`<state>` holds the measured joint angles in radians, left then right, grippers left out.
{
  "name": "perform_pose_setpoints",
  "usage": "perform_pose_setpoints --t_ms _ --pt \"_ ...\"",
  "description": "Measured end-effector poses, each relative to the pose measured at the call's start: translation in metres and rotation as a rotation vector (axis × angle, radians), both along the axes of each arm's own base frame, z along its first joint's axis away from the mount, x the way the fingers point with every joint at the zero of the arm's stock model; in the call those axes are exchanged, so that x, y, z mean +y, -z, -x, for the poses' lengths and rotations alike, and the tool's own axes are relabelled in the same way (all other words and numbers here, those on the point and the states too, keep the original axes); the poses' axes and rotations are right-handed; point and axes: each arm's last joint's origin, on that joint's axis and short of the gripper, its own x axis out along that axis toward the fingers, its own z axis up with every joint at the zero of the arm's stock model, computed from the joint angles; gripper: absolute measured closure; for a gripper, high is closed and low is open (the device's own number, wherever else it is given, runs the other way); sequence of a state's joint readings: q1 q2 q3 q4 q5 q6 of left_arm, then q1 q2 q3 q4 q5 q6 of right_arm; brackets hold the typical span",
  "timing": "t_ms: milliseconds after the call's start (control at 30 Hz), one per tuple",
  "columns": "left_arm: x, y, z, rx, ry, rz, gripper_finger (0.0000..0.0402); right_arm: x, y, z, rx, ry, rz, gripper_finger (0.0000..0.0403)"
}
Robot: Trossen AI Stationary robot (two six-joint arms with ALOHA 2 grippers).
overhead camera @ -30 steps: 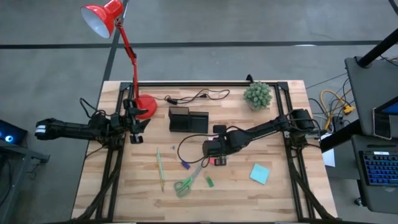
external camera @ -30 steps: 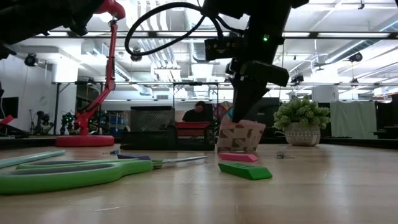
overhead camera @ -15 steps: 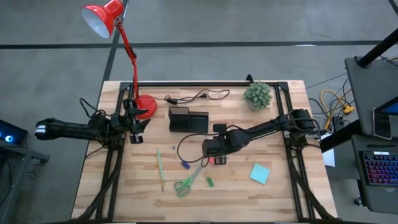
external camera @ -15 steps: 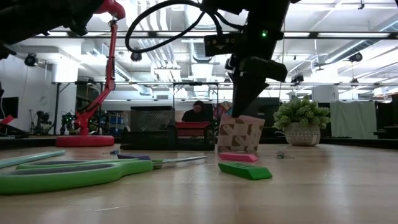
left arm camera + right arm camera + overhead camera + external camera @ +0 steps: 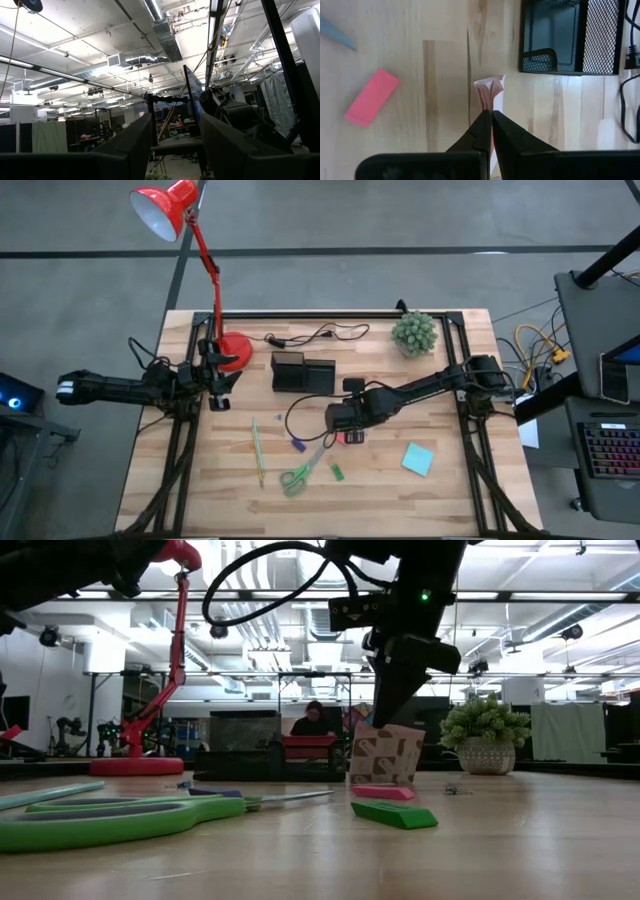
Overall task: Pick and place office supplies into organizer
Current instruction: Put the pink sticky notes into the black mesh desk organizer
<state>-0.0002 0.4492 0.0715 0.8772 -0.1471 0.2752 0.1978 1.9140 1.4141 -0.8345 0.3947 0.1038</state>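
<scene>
My right gripper [image 5: 340, 421] is over the middle of the table, shut on a pink sticky-note pad [image 5: 387, 755]. Below and beside it lies a pink piece [image 5: 383, 793], with a green piece [image 5: 394, 815] nearer. The green-handled scissors [image 5: 299, 474], the thin green pencil [image 5: 257, 451], a purple piece [image 5: 297, 446] and the teal pad [image 5: 417, 459] lie flat on the wood. The black organizer [image 5: 303, 372] stands toward the far edge. My left gripper [image 5: 217, 386] waits open at the table's left side, by the lamp base. My right gripper pinches the pink pad by its upper edge [image 5: 489, 106] between the two shut fingers [image 5: 481, 131], coming from above and pointing down. The pad hangs on edge below the fingers, nearly upright, its sheets fanning apart at the free end [image 5: 490, 83]. I cannot tell whether its lower edge [image 5: 382, 783] clears the wood.
A red lamp's round base [image 5: 234, 352] stands left of the organizer, a black cable [image 5: 320, 334] runs along the far edge, and a small potted plant [image 5: 414, 333] sits at the far right. Bare wood lies between the held pad and the organizer [image 5: 570, 35].
My right gripper has risen a little, and the pad, tilted a second ago, now hangs higher and straighter below the fingers. The pieces on the table have stayed where they were.
</scene>
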Motion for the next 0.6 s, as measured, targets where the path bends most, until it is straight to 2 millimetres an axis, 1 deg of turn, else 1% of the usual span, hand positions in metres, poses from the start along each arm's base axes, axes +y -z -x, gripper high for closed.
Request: perform_pose_setpoints --t_ms 267,600 --pt "0.000 0.000 0.000 0.000 0.000 0.000 0.0246 -0.002 -0.014 0.004 -0.046 0.014 0.018 0.0395" --pt "0.000 0.000 0.000 0.000 0.000 0.000 0.0246 -0.002 -0.015 0.004 -0.049 0.011 0.016 0.0394"
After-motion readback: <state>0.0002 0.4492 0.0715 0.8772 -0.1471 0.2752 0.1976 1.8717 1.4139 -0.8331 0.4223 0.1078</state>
